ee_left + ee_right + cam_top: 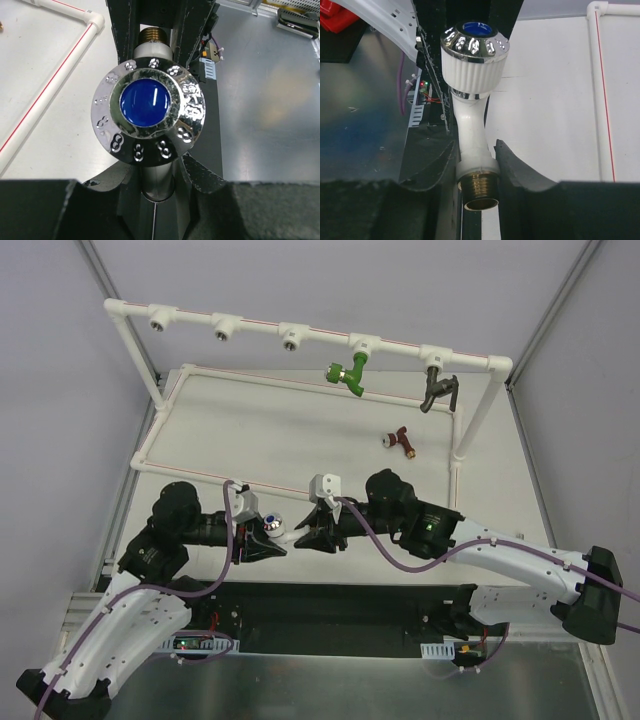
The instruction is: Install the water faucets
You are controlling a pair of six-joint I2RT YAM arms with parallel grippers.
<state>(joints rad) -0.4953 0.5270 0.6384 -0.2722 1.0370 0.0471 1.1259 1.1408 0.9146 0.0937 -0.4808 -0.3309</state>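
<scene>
A white faucet (276, 526) with a chrome cap and blue centre is held between both grippers above the table's near edge. My left gripper (262, 542) is shut on its spout (157, 176), below the cap (148, 111). My right gripper (312, 532) is shut on the white collar (478, 165) just above the brass thread (479, 190). A green faucet (350, 371) and a dark grey faucet (438, 389) hang from the white pipe frame (320, 332). A dark red faucet (400, 440) lies on the table. No orange faucet is in view.
Three tee fittings with bare sockets (160, 318) (222, 331) (290, 337) sit on the frame's top bar at the left. The frame's lower pipes (160, 420) lie on the white table. A black rail (340, 605) runs along the near edge.
</scene>
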